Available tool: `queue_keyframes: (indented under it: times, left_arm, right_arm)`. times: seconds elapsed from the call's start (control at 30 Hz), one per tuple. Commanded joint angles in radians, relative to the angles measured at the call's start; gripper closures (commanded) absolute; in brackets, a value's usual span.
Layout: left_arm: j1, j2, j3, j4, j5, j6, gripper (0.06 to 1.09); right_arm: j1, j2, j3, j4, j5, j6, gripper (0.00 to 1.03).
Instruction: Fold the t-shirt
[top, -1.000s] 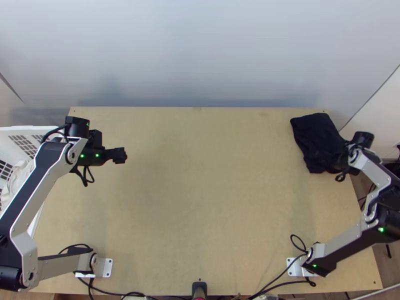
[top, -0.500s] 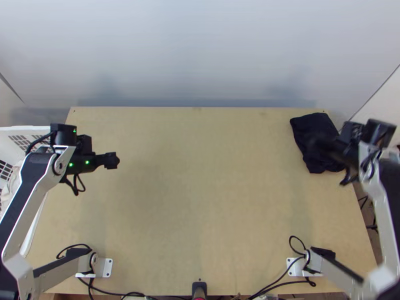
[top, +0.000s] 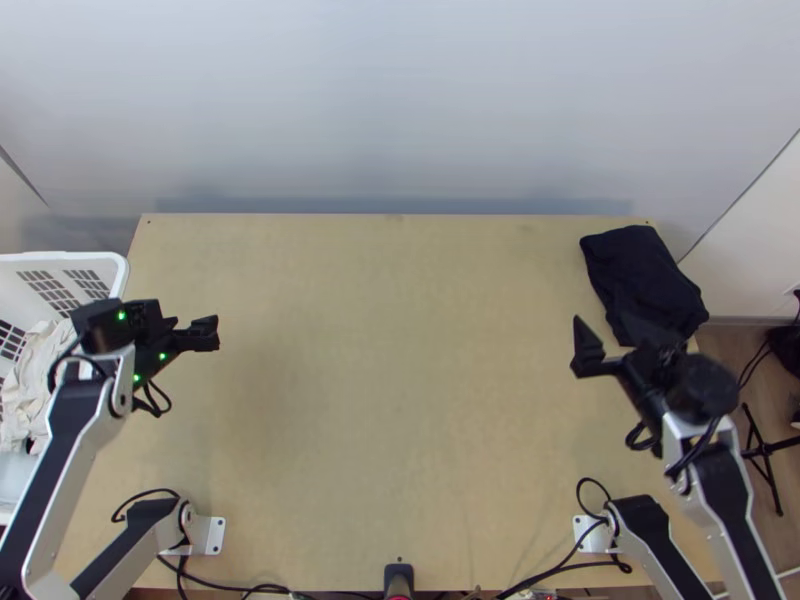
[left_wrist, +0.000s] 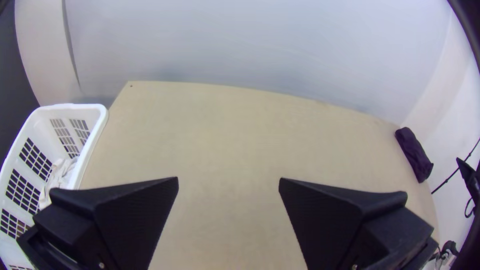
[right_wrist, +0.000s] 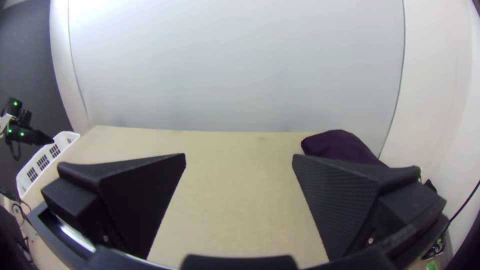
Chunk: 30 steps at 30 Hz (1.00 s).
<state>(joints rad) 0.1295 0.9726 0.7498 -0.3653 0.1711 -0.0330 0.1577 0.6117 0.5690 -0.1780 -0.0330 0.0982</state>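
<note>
Light wooden table (top: 400, 430) w/ smooth pale grey wall (top: 400, 100) beyond its far edge. By far right corner: black soft-cloth bundle (top: 640, 270), prob. the t-shirt. Lies along right edge, roughly four-sided & compact; looks folded, prob. more than once, but can't count layers or make out sleeves/collar. Judging by shape & spot, prob. finished and set aside.

At left edge, white plastic basket w/ slotted sides (top: 65, 257), w/ crumpled off-white cloth (top: 35, 375) inside. Maybe more laundry; can't tell if part of same job.

Left gripper (left_wrist: 229, 179): open wide, nothing between fingers, over left side of table near basket. Right gripper (right_wrist: 240, 156): also open wide, nothing held, over right side, just nearer & left of bundle.

Left to do, est.: little or nothing on black cloth, save poss. a quick tidy of edges. Next, prob. move both arms clear, w/ extra care on right so as not to brush top layer & loosen fold. If off-white cloth counts too, whole job to do there: lift out, spread, fold, set aside.
</note>
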Motion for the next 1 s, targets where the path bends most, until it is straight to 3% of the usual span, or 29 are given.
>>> queue_keyframes:
  times: [0.0,0.3,0.5,0.57,0.7,0.83,0.97]
  left_arm:
    - [0.027,-0.08,-0.211,0.312,-0.002,-0.022,0.11]
    - [0.016,-0.118,-0.391,0.669,-0.033,0.041,0.11]
    - [0.007,-0.141,-0.487,0.773,-0.056,0.01,0.11]
    - [0.002,-0.141,-0.537,0.827,-0.056,0.018,0.11]
    - [0.001,-0.184,-0.613,0.852,-0.056,0.021,0.11]
    - [-0.004,-0.371,-0.71,0.827,-0.056,0.001,0.11]
    - [-0.024,-0.719,-0.753,0.605,-0.056,-0.022,0.1]
  right_arm:
    - [0.022,-0.162,-0.287,0.296,0.054,-0.134,0.03]
    - [0.014,-0.288,-0.442,0.489,0.054,-0.18,0.04]
    - [0.032,-0.437,-0.563,0.469,0.054,-0.115,0.04]
    - [0.028,-0.492,-0.567,0.362,0.054,-0.068,0.04]
    - [-0.001,-0.555,-0.567,0.288,0.054,-0.061,0.04]
    - [-0.017,-0.609,-0.564,0.198,0.054,-0.052,0.04]
    - [-0.067,-0.609,-0.561,0.17,0.053,-0.051,0.04]
